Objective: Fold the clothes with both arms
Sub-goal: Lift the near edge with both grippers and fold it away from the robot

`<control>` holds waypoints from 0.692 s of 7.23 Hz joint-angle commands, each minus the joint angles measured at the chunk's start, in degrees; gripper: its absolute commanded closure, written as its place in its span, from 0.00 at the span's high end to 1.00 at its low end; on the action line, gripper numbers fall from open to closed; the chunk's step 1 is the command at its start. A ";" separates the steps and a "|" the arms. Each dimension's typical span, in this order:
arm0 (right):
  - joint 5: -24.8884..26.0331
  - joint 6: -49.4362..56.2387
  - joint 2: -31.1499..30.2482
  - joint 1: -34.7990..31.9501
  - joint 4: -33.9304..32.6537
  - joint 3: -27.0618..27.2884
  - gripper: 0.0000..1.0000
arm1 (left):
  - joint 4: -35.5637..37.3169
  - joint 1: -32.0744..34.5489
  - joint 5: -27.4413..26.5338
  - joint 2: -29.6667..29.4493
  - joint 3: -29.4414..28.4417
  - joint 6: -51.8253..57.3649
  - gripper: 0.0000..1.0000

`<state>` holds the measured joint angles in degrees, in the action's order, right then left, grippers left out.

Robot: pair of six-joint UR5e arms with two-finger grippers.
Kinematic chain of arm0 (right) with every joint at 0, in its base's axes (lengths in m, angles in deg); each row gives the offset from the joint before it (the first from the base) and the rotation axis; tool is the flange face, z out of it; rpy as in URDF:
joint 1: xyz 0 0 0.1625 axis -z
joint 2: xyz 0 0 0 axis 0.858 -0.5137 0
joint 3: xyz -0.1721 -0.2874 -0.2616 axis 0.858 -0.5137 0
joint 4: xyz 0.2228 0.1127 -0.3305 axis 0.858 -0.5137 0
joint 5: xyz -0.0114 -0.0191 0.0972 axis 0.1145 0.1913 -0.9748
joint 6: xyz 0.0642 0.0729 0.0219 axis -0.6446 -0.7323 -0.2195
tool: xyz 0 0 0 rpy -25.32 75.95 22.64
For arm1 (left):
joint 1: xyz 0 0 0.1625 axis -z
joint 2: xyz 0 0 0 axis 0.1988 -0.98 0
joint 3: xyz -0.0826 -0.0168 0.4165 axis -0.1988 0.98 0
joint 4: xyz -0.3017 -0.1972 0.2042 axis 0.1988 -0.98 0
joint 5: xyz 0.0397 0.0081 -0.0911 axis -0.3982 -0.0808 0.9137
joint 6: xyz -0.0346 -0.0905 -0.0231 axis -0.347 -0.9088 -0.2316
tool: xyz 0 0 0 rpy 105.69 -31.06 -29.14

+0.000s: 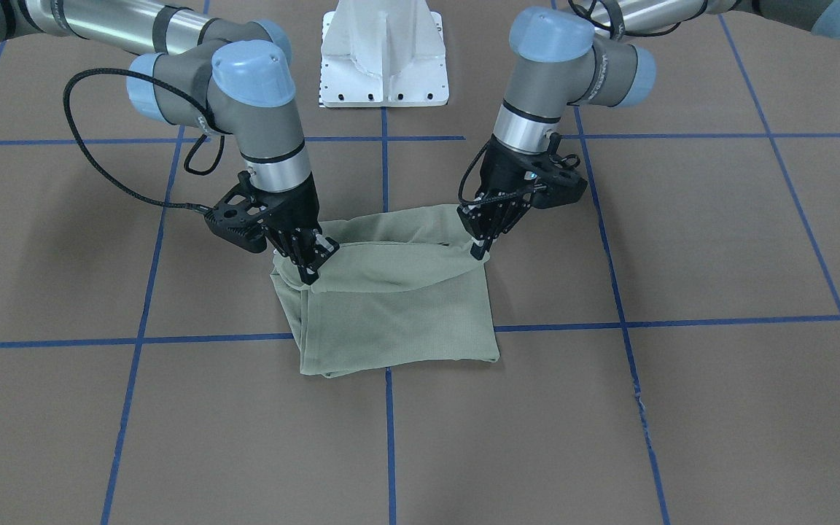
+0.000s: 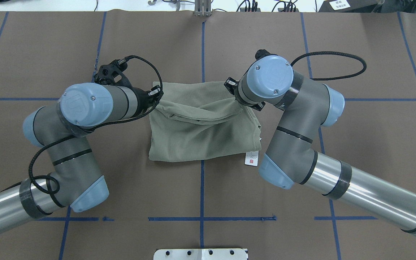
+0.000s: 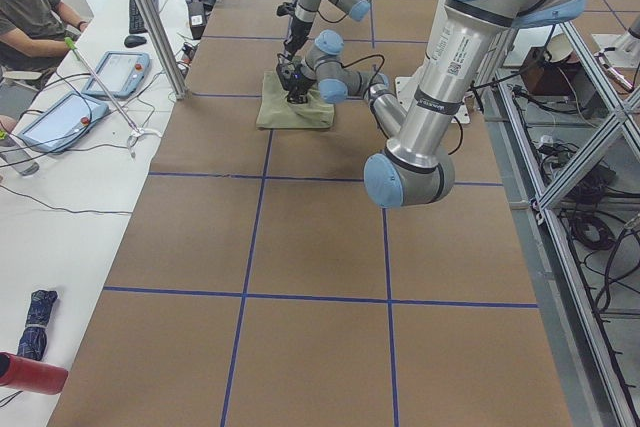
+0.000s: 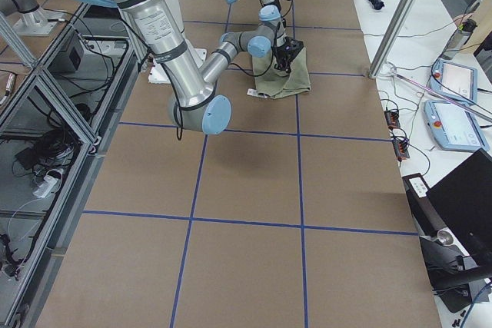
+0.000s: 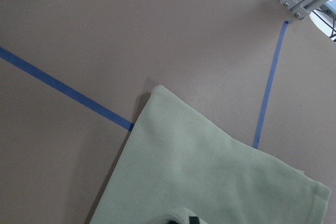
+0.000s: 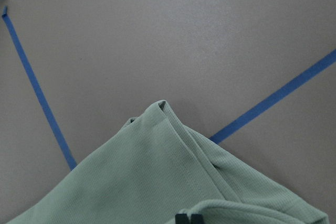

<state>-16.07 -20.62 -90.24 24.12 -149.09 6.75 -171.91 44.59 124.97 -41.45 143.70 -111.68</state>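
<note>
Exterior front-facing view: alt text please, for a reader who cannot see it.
Two robot grippers pinch the upper corners of a folded green shirt, the right gripper on the view's left, the left gripper on its right; the raised edge sags between them. The rest lies on a brown table with blue tape lines.

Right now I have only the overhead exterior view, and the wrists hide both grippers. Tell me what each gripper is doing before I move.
Observer: In the front-facing view the left gripper is shut on the shirt, at its raised edge.
Operator: Now report the right one.
Observer: The right gripper pinches the other end of that edge, and the cloth sags between the two.
Operator: Check beyond the table's far edge.
Observer: A person sits at the white side table ahead of the robot, towards its right, apart from the arms.
</note>
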 commanded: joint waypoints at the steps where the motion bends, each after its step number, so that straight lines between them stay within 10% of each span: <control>1: -1.76 3.82 2.94 -2.11 5.79 -9.81 0.00 | -5.48 2.45 -0.05 -3.37 -10.25 2.58 0.04; 2: -8.12 9.33 5.91 -6.73 9.22 -17.26 0.61 | -7.95 5.25 -0.05 -6.61 -17.09 7.39 0.24; 3: -10.53 20.00 8.81 -9.21 13.69 -24.55 1.00 | -12.59 6.85 -0.14 -8.73 -24.29 11.53 0.73; 4: -10.82 27.59 9.62 -11.07 14.44 -27.15 1.00 | -14.11 8.95 0.12 -8.66 -24.36 12.79 1.00; 5: -15.00 32.27 9.19 -14.39 14.44 -27.17 1.00 | -14.22 9.06 0.30 -8.66 -24.36 12.71 1.00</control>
<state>-27.26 4.13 -81.48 13.33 -135.63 -18.31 -184.89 52.58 125.06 -49.75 120.53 -100.01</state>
